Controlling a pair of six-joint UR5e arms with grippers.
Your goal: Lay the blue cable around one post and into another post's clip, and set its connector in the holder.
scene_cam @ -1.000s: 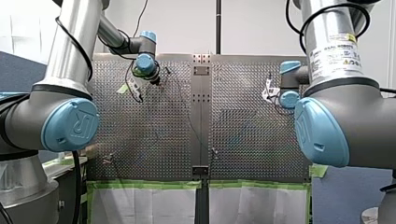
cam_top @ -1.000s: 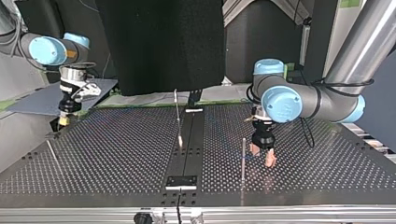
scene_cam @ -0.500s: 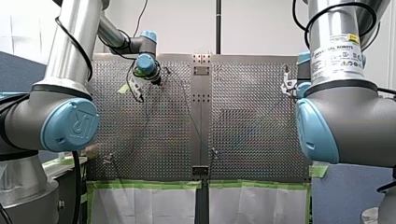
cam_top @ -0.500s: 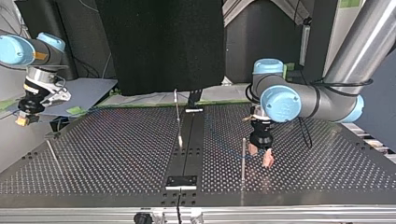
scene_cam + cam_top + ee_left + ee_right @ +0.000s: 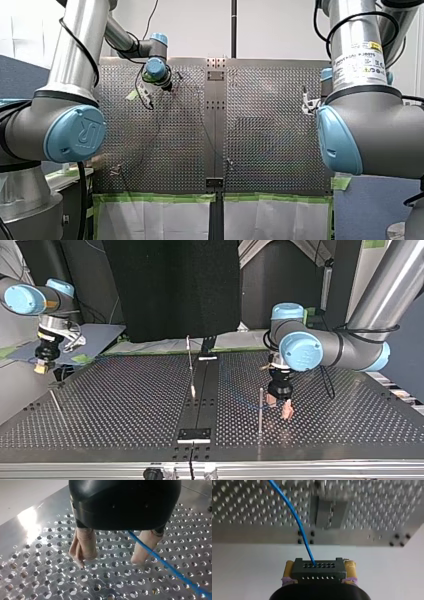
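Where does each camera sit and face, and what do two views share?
Front view: behind my left arm and my right arm, facing over the perforated table.
Top view: across the table, facing the arms; my left hand, my right hand.
Left wrist view: on my left wrist, facing the table; open fingers.
Right wrist view: on my right wrist; hand holding the connector.
Shared: both wrist views show the blue cable.
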